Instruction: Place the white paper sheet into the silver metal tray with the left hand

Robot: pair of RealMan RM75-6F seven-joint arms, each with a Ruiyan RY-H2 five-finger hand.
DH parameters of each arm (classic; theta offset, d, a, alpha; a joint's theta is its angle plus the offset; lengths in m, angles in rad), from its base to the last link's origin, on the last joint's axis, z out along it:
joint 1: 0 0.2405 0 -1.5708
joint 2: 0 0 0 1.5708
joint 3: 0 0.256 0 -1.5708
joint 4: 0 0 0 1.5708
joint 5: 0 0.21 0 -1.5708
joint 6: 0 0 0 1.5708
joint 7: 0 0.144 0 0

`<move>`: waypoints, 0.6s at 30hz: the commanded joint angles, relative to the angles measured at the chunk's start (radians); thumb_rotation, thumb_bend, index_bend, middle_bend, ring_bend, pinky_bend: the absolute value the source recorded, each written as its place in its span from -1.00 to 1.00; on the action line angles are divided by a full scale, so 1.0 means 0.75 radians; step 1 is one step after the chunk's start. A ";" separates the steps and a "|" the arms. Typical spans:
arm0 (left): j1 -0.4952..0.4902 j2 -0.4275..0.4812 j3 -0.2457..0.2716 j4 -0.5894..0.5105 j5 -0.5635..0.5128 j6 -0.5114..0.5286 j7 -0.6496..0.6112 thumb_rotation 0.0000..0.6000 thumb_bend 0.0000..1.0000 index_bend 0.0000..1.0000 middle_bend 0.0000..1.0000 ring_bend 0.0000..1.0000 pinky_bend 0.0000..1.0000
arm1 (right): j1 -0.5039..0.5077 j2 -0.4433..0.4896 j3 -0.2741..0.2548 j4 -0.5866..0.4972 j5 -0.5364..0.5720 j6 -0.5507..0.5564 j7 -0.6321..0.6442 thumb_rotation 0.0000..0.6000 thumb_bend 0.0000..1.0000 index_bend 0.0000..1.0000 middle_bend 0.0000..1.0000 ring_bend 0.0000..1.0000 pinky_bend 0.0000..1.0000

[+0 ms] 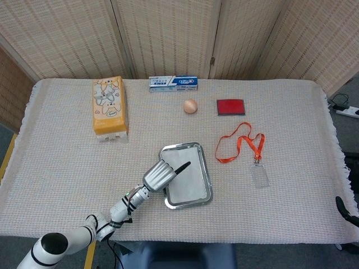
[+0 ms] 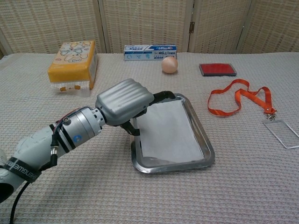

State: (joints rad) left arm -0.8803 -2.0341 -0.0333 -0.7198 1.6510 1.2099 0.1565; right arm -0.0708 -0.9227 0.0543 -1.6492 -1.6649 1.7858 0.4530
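The white paper sheet lies flat inside the silver metal tray near the table's front centre. My left hand hovers over the tray's left rim. One dark finger stretches over the tray's far left corner, and the thumb hangs by the near left rim. The fingers are apart with no paper lifted between them. Only a dark sliver of my right hand shows at the right edge of the head view.
A yellow tissue pack, a toothpaste box, an egg and a red case stand along the back. An orange lanyard with a clear badge holder lies right of the tray.
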 commanded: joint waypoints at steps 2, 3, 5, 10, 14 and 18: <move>0.012 0.060 -0.008 -0.112 0.003 0.019 0.122 1.00 -0.58 -0.66 1.00 1.00 1.00 | -0.001 -0.001 -0.003 -0.004 -0.013 0.006 -0.006 1.00 -0.11 -1.00 -1.00 -1.00 -1.00; 0.017 0.077 -0.012 -0.147 -0.002 0.017 0.160 1.00 -0.59 -0.67 1.00 1.00 1.00 | -0.001 -0.001 -0.004 -0.005 -0.018 0.009 -0.007 1.00 -0.11 -1.00 -1.00 -1.00 -1.00; 0.026 0.100 -0.021 -0.199 -0.022 -0.001 0.215 1.00 -0.60 -0.67 1.00 1.00 1.00 | -0.003 -0.002 -0.006 -0.007 -0.028 0.016 -0.011 1.00 -0.11 -1.00 -1.00 -1.00 -1.00; 0.045 0.143 -0.026 -0.324 -0.051 -0.042 0.354 1.00 -0.60 -0.71 1.00 1.00 1.00 | -0.009 -0.001 -0.010 -0.007 -0.045 0.036 -0.013 1.00 -0.11 -1.00 -1.00 -1.00 -1.00; 0.051 0.133 -0.038 -0.348 -0.066 -0.056 0.471 1.00 -0.60 -0.74 1.00 1.00 1.00 | -0.012 0.000 -0.012 -0.005 -0.051 0.044 -0.011 1.00 -0.11 -1.00 -1.00 -1.00 -1.00; 0.053 0.076 -0.029 -0.287 -0.038 -0.026 0.562 1.00 -0.60 -0.76 1.00 1.00 1.00 | -0.012 0.002 -0.016 -0.003 -0.057 0.044 -0.006 1.00 -0.11 -1.00 -1.00 -1.00 -1.00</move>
State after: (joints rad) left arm -0.8433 -1.9564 -0.0566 -0.9551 1.6139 1.1807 0.5534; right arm -0.0799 -0.9215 0.0426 -1.6517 -1.7072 1.8190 0.4479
